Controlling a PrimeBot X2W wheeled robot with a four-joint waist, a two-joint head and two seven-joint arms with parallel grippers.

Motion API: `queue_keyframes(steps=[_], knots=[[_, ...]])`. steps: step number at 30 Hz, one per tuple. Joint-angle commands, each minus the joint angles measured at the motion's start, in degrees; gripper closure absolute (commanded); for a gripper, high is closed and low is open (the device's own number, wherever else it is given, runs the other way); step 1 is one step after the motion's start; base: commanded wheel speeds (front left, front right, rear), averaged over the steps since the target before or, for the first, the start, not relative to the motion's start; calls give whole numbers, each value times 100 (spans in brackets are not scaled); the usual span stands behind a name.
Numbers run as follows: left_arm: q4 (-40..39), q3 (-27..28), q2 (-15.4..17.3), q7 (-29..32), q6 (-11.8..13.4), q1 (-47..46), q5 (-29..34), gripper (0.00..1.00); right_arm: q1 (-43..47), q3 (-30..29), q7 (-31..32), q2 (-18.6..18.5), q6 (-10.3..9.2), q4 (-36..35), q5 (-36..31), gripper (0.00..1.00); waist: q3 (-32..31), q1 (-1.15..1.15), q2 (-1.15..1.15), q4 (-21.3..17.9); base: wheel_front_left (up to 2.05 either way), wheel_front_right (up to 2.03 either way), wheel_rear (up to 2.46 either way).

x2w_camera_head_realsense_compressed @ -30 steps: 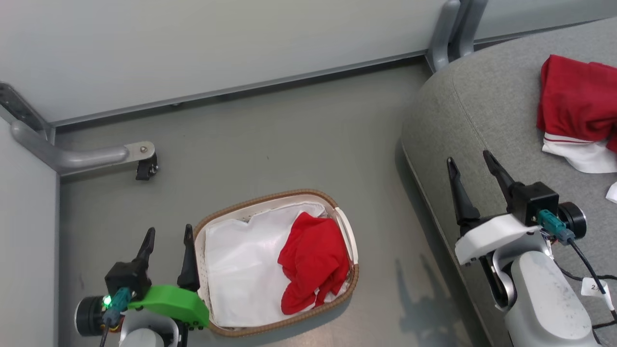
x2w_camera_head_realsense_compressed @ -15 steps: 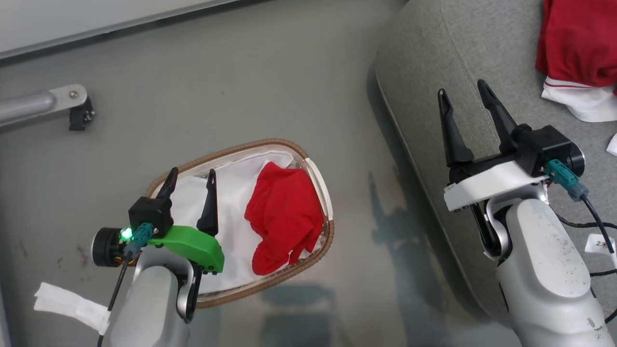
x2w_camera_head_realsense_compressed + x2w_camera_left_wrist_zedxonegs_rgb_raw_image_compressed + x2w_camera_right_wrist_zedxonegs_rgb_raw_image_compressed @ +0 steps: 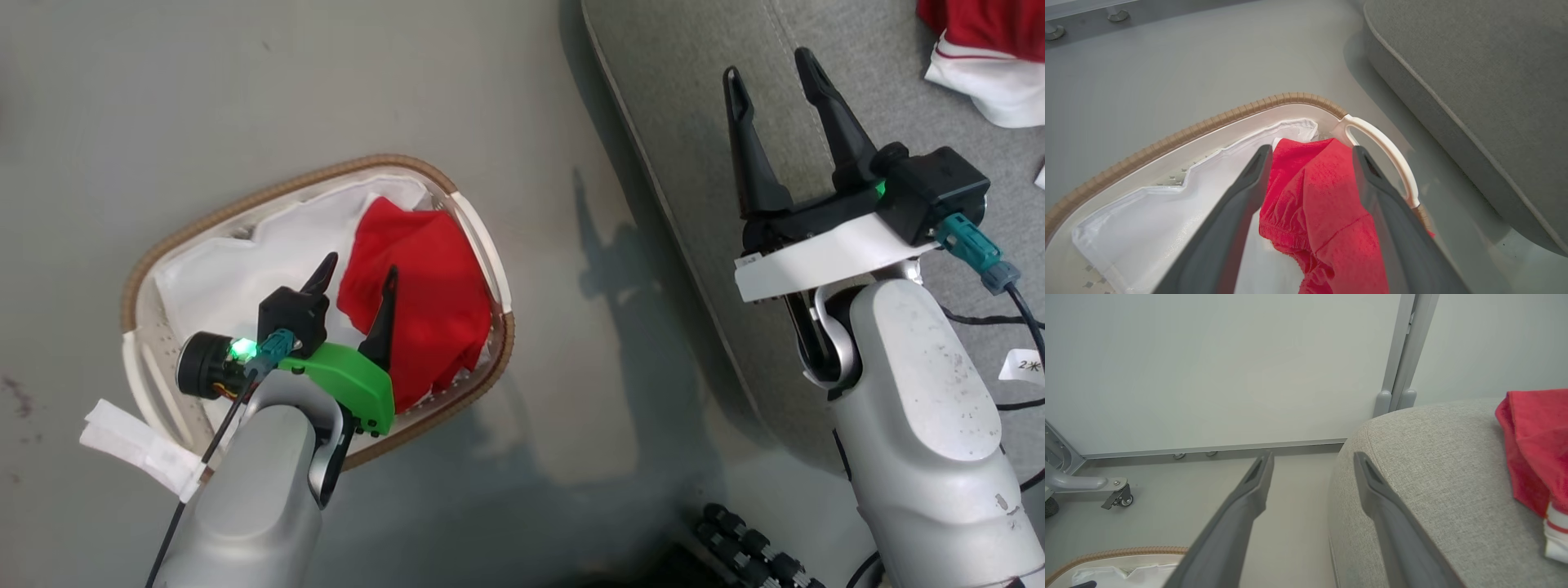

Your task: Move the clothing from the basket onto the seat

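The left gripper (image 3: pixel 362 263) angles forward and down off its pale forearm (image 3: pixel 253 490), green wrist cover (image 3: pixel 347 384) behind two dark fingers that stand wide apart, seemingly gripping nothing. The right gripper (image 3: pixel 767 64), ahead of its white wrist cover (image 3: pixel 816 257), is likewise spread and empty.

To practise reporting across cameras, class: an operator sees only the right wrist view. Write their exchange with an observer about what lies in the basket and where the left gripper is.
Operator: Is any clothing in the basket?
Observer: Yes, one red garment lies on the white liner, at the end of the basket nearer the seat.
Operator: Where is the left gripper?
Observer: The left gripper is over the basket, open. In the left wrist view the garment shows between its fingers, not clamped.
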Motion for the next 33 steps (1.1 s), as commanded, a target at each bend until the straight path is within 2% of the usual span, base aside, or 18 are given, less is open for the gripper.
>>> queue_keyframes(steps=[1, 16, 33], knots=[[88, -77, 87, -5, -25, -154, -105, 0, -104, 30, -2, 1, -8, -63, 60, 0, 474, 0, 0, -333, 0, 0, 0], [1166, -1448, 217, -5, -23, -1008, -607, 0, -335, 176, -1, -2, -8, -256, 193, 0, 1106, 0, 0, -589, 0, 0, 0], [2639, -1792, 264, -5, -22, -1661, -498, 0, -378, 156, -1, -3, -8, -338, 99, 0, 1254, 0, 0, -608, 0, 0, 0]])
